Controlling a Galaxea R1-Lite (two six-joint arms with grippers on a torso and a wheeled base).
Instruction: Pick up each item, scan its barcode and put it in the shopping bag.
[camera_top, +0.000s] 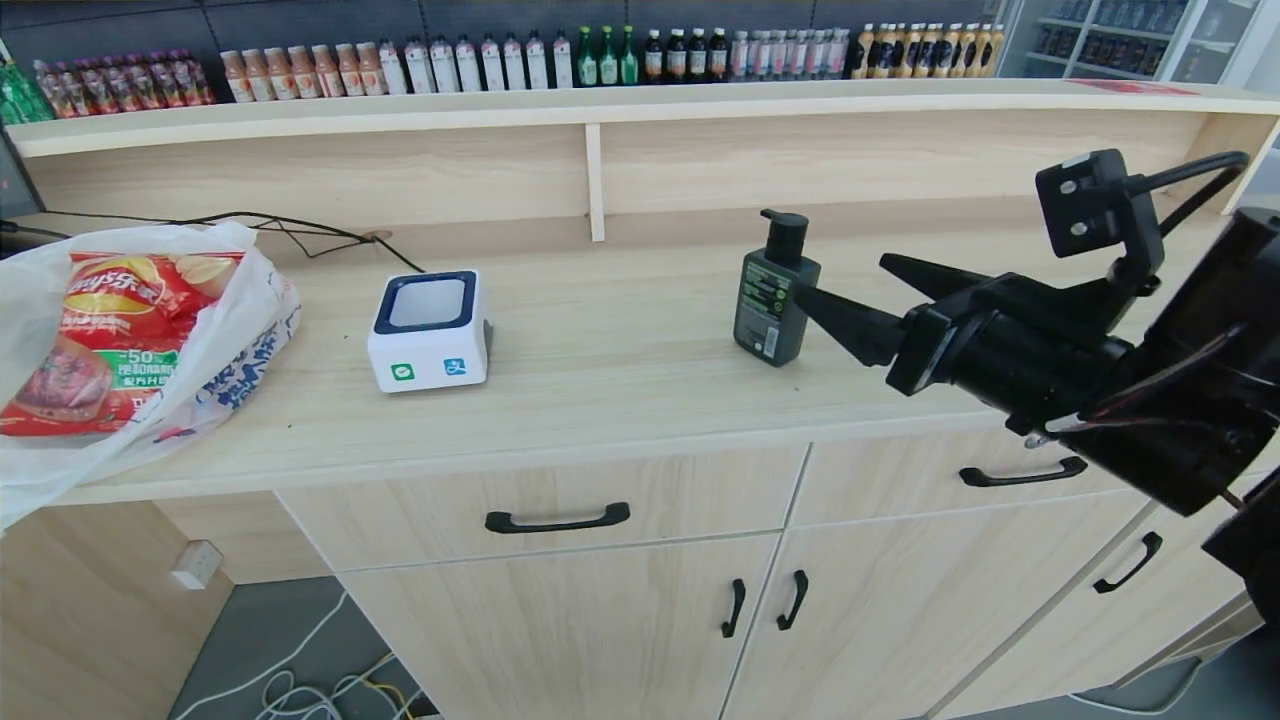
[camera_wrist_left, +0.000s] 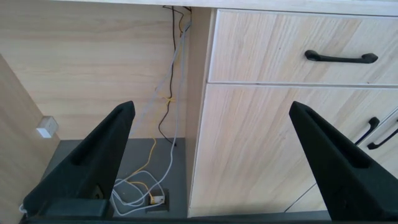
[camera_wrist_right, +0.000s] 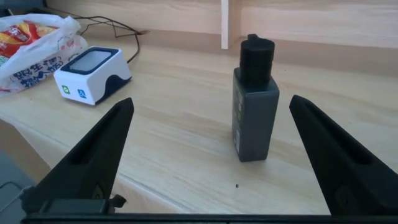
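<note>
A dark grey pump bottle (camera_top: 772, 298) stands upright on the wooden counter (camera_top: 620, 390), right of the middle. My right gripper (camera_top: 850, 295) is open just to its right, fingertips close to the bottle but not around it; in the right wrist view the pump bottle (camera_wrist_right: 254, 102) stands ahead, between the spread fingers (camera_wrist_right: 93, 155). A white scanner box (camera_top: 430, 328) with a dark-framed window sits left of centre, also seen as the scanner (camera_wrist_right: 93, 73). The white shopping bag (camera_top: 120, 350) lies at the counter's left end with red snack packets inside. My left gripper (camera_wrist_left: 211, 162) hangs open below the counter, facing the cabinet fronts.
A black cable (camera_top: 300, 232) runs along the counter's back to the scanner. A raised shelf (camera_top: 600, 105) with a vertical divider backs the counter. Drawers and doors with black handles (camera_top: 557, 520) lie beneath. Loose cables (camera_wrist_left: 149, 186) trail on the floor under the left side.
</note>
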